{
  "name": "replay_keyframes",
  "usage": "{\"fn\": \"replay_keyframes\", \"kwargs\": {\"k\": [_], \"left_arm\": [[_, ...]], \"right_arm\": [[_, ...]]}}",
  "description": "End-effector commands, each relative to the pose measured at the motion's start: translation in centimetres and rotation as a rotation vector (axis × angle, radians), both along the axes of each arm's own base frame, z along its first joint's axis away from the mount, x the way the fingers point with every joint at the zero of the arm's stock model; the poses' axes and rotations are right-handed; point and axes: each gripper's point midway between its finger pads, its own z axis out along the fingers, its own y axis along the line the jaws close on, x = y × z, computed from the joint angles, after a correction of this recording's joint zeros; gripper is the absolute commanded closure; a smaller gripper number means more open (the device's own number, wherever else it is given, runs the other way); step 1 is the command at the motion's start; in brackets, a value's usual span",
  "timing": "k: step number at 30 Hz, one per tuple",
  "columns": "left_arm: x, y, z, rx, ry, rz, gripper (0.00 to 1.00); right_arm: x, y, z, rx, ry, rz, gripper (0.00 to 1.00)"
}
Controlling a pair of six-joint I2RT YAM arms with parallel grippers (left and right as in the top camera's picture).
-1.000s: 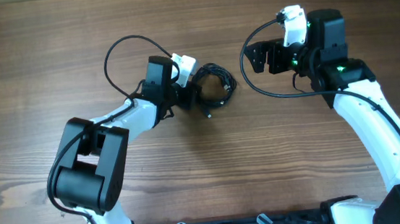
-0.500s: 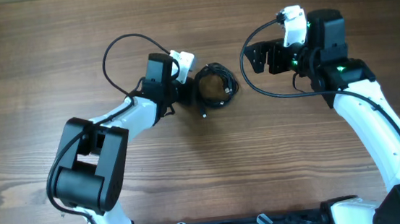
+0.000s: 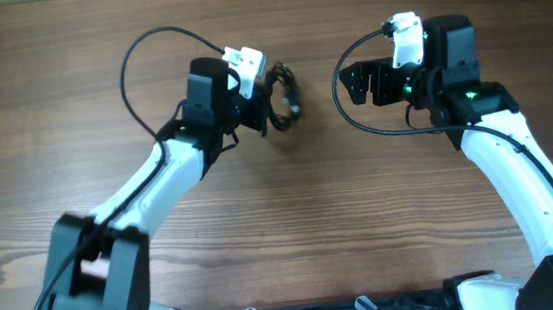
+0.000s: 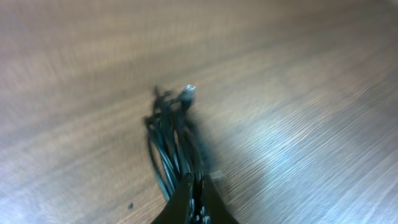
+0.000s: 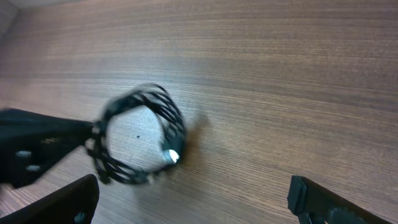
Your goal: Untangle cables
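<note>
Cables: one small black coil (image 3: 283, 98), tipped up on edge by the left claw; resting on the counter (image 3: 50, 94) or just clear of it, I couldn't tell.
Left claw: (image 3: 263, 109) pressed together on the coil's near strands, likely raising the bundle so the loops would sag apart.
Right claw: (image 3: 355, 80) spread wide, empty, well apart to the right and facing the coil, probably placed to take the free side.
Overhead: coil showed at a slant, a narrow open loop.
Left wrist: blurred, but it showed the pinch itself and a pale plug tip (image 4: 189, 89) at the far end.
Right wrist: here the coil was an open ring, face-on.
</note>
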Motion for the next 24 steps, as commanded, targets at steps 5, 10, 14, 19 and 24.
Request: {"fn": "replay_keyframes", "kwargs": {"k": [5, 10, 14, 19, 24], "left_arm": [[-0.9, -0.1, 9.4, -0.085, -0.180, -0.010, 0.96], [-1.7, -0.1, 11.7, -0.125, -0.212, -0.016, 0.96], [-1.9, -0.1, 12.6, -0.133, -0.233, -0.017, 0.96], [-2.3, 0.1, 14.0, -0.144, -0.264, -0.018, 0.96], [-3.1, 0.4, 16.1, -0.161, -0.309, -0.019, 0.96]], "right_arm": [[-0.6, 0.8, -1.9, 0.022, 0.070, 0.022, 0.00], [-0.9, 2.8, -3.0, 0.075, 0.104, 0.097, 0.00], [-1.0, 4.6, -4.0, 0.093, 0.125, 0.147, 0.00], [-1.3, 7.5, -4.1, 0.110, 0.102, 0.222, 0.00], [-1.5, 9.6, -4.0, 0.146, 0.107, 0.227, 0.05]]}}
